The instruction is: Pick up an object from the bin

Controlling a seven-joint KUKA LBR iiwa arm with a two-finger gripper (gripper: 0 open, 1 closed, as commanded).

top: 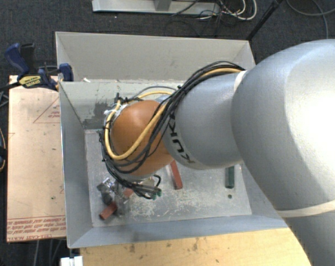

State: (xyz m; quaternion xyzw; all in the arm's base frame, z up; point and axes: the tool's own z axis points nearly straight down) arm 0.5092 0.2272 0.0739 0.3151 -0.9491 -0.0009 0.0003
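Lighting: bright, even, overhead. Shadow: soft, under arm [278, 137] on bin [156, 57] floor. Highlight: mild, on arm's upper casing.

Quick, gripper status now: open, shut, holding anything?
Gripper: open or shut cannot be told. It is low in the bin's lower-left corner, beside a small reddish-brown block.

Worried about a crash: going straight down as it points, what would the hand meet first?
Likely the red-brown block just beside the hand; depth is unclear, so perhaps the bin floor instead.
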